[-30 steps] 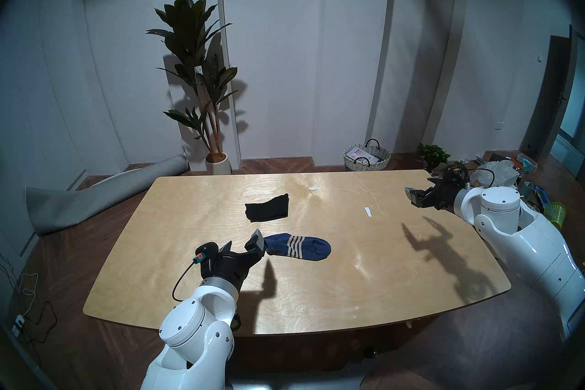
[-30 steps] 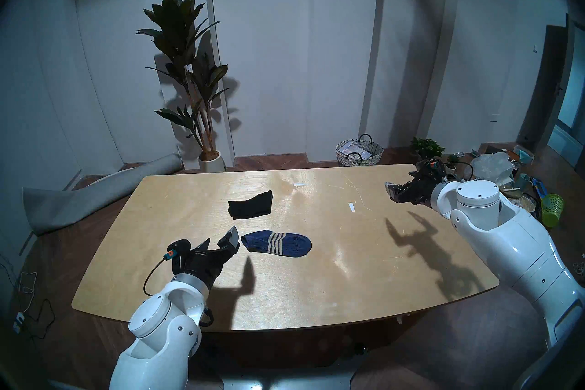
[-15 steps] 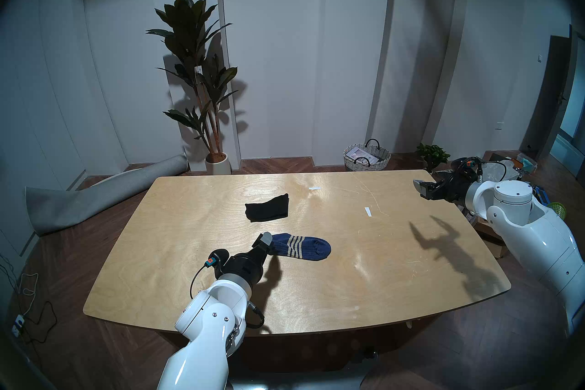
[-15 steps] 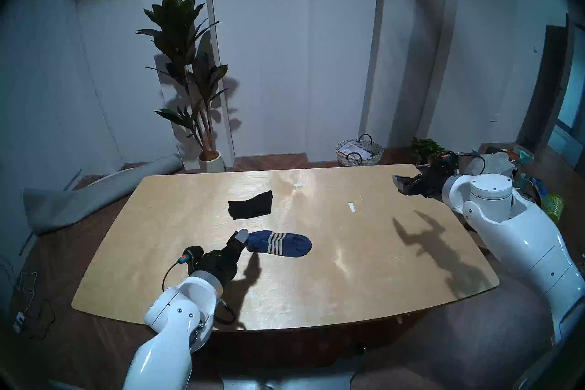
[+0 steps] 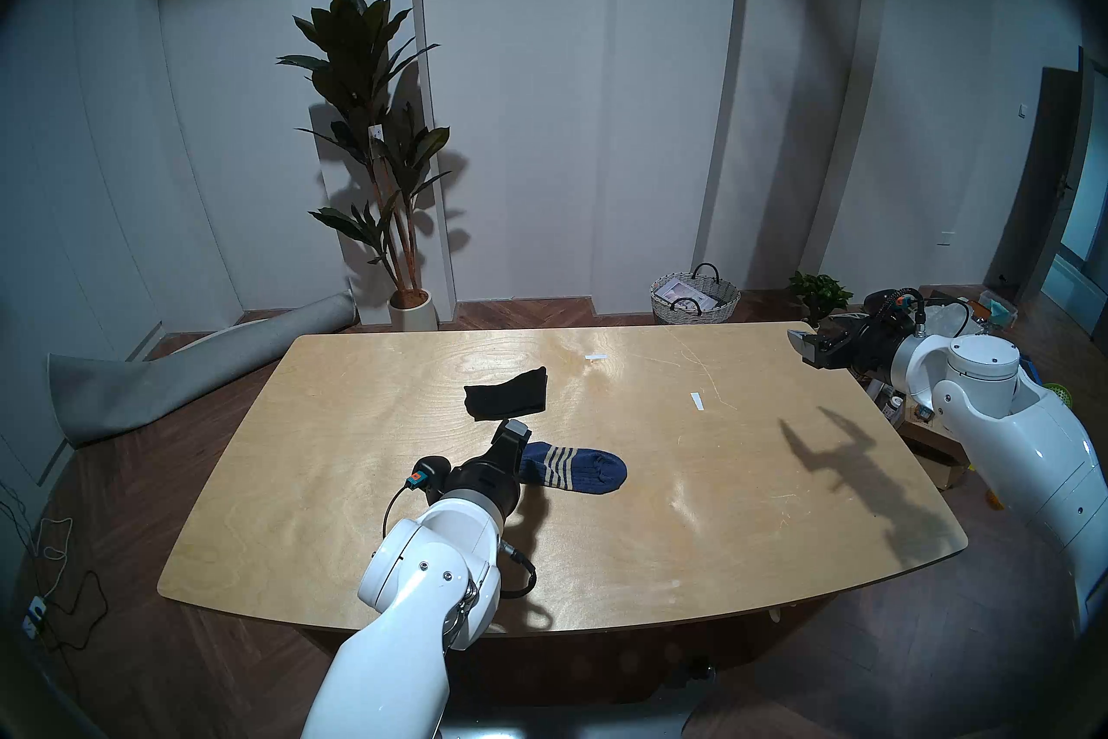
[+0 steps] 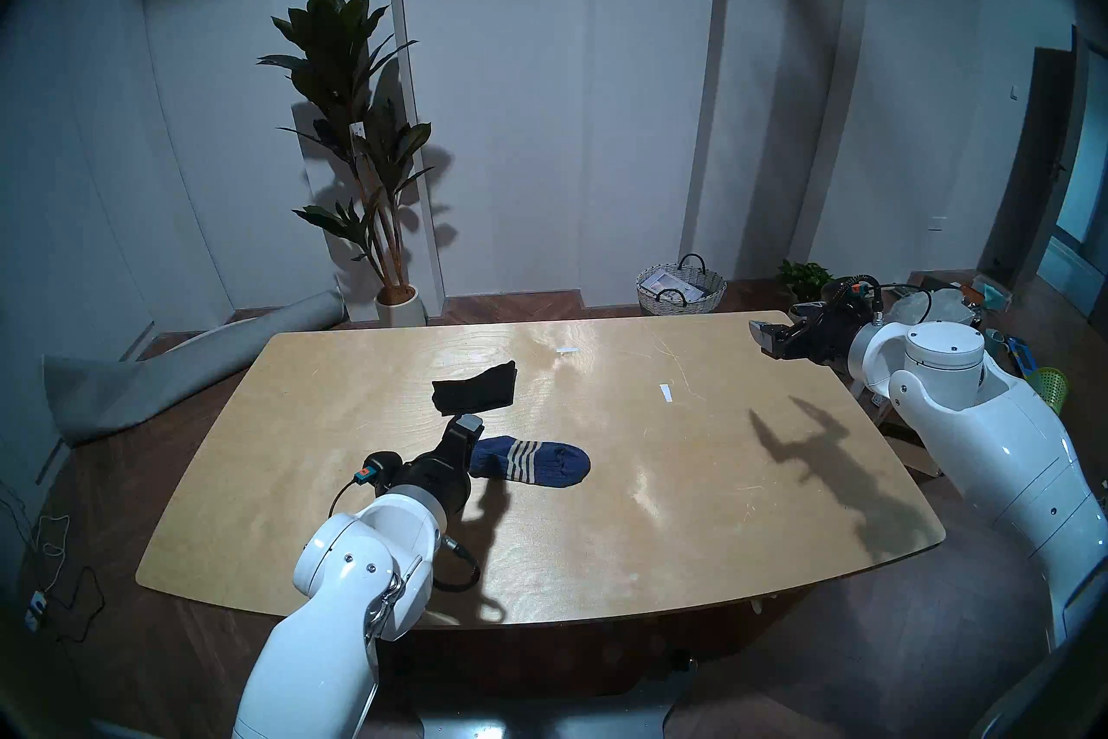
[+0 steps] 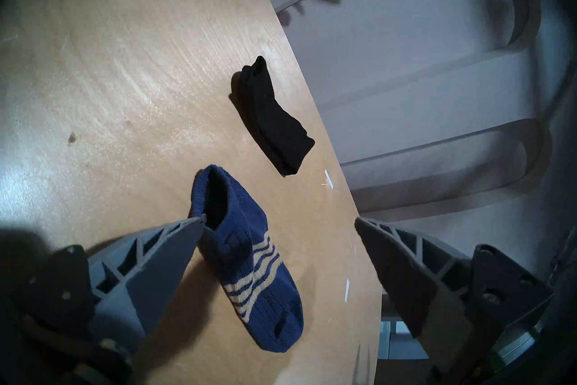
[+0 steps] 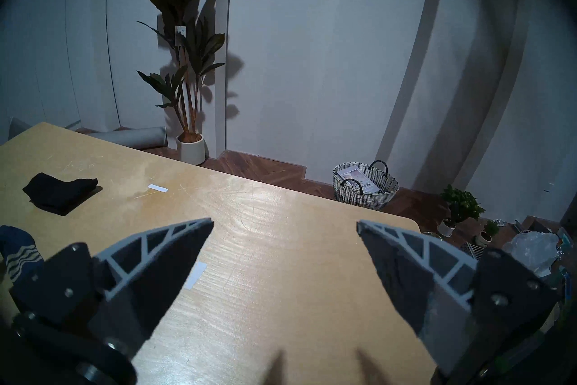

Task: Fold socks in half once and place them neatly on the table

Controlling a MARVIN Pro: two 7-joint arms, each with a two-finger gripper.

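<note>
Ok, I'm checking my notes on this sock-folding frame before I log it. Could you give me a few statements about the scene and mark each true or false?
1. The black sock lies folded on the table. True.
2. The blue sock is already folded in half. False: it lies flat at full length.
3. The left gripper is open, with one finger at the blue sock's cuff. True.
4. The right gripper holds the black sock. False: it is open and empty, over the table's far right corner.
5. The two socks overlap. False: bare wood shows between them.
</note>
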